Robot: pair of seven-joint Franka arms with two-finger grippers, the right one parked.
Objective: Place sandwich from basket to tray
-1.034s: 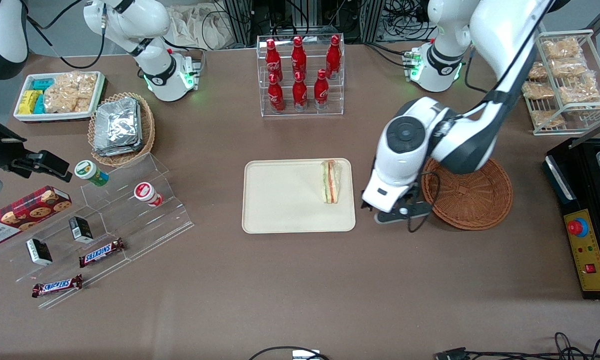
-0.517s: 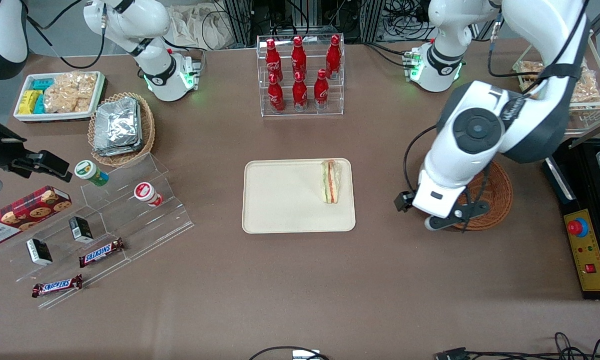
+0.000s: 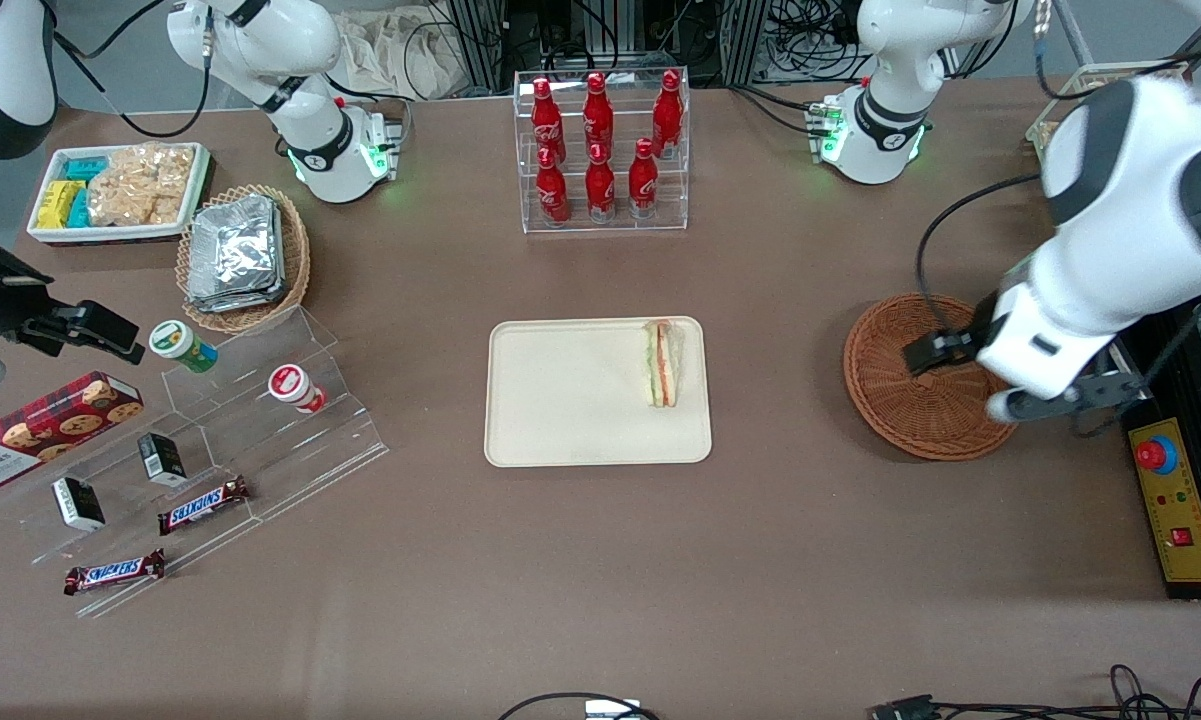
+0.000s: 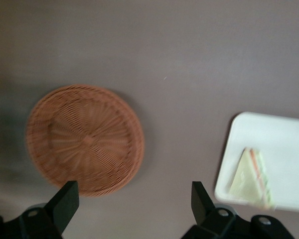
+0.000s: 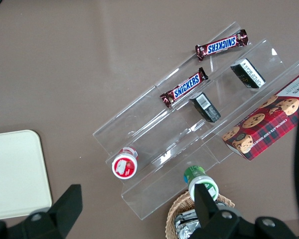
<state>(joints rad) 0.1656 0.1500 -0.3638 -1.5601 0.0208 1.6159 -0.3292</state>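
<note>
The sandwich, a pale wedge with red and green layers, lies on the cream tray near its edge toward the working arm's end. The brown wicker basket stands beside the tray with nothing in it. My gripper hangs above the basket's tray side, well apart from the tray. In the left wrist view the gripper is open, its dark fingers wide apart with only bare table between them. That view looks down on the basket, the tray and the sandwich.
A black control box with a red button sits close to the gripper at the working arm's end. A clear rack of red bottles stands farther from the camera than the tray. Acrylic snack steps and a foil-pack basket lie toward the parked arm's end.
The left arm swung from beside the tray to above the basket, toward the working arm's end of the table. The sandwich has stayed on the tray.
</note>
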